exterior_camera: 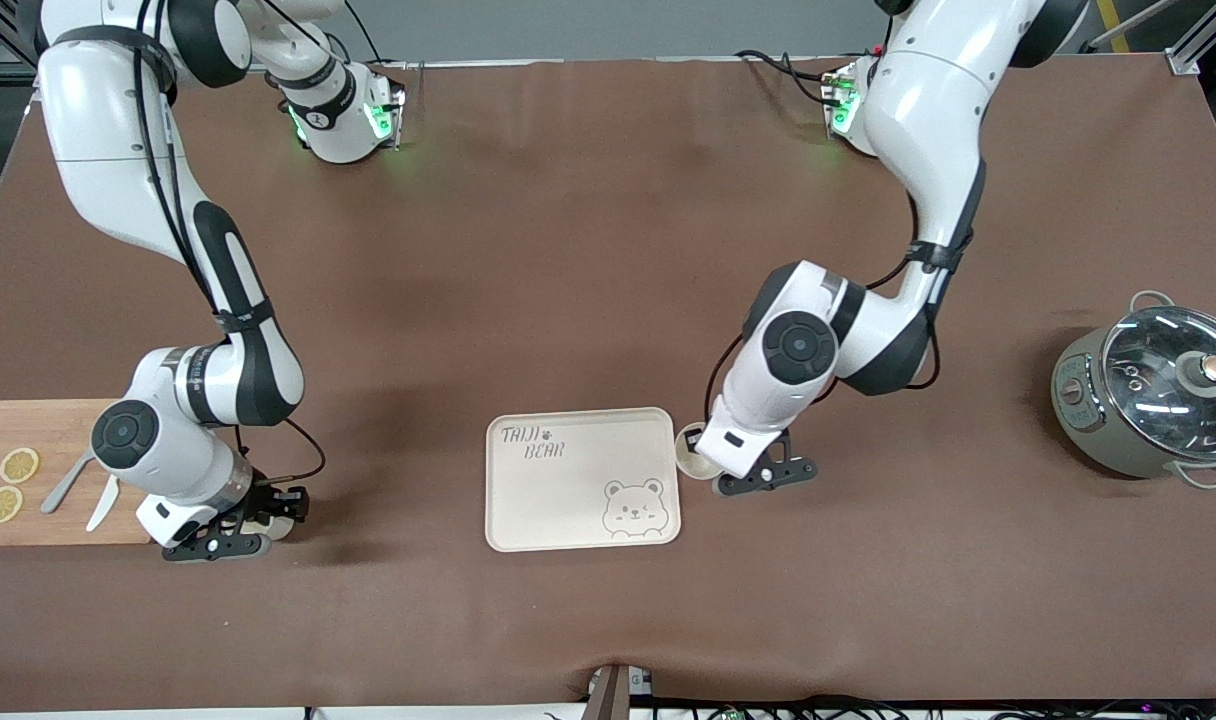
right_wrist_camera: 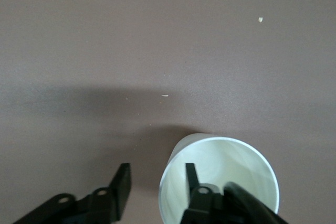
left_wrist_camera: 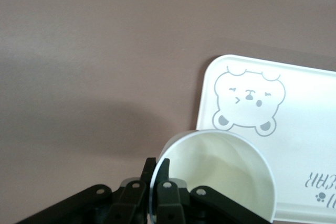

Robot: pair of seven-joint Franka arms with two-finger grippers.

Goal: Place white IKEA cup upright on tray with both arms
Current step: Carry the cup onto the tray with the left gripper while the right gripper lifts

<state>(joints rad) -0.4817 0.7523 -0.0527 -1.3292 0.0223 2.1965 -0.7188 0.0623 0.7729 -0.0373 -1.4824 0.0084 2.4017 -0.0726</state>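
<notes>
The cream tray [exterior_camera: 568, 500] with "TAIJI BEAR" lettering and a bear face lies near the table's front middle; it also shows in the left wrist view [left_wrist_camera: 294, 129]. My left gripper [exterior_camera: 710, 468] [left_wrist_camera: 157, 163] is shut on the rim of an upright white cup [exterior_camera: 688, 447] [left_wrist_camera: 215, 177], right beside the tray's corner toward the left arm's end. My right gripper [exterior_camera: 266, 527] [right_wrist_camera: 156, 171] is open, low over the table next to the cutting board. One finger is inside a second upright white cup [exterior_camera: 281, 528] [right_wrist_camera: 220, 182] and the other outside it.
A wooden cutting board [exterior_camera: 58, 430] with two lemon slices [exterior_camera: 10, 483], a knife and a spoon lies at the right arm's end. A grey pot with a glass lid [exterior_camera: 1158, 390] stands at the left arm's end.
</notes>
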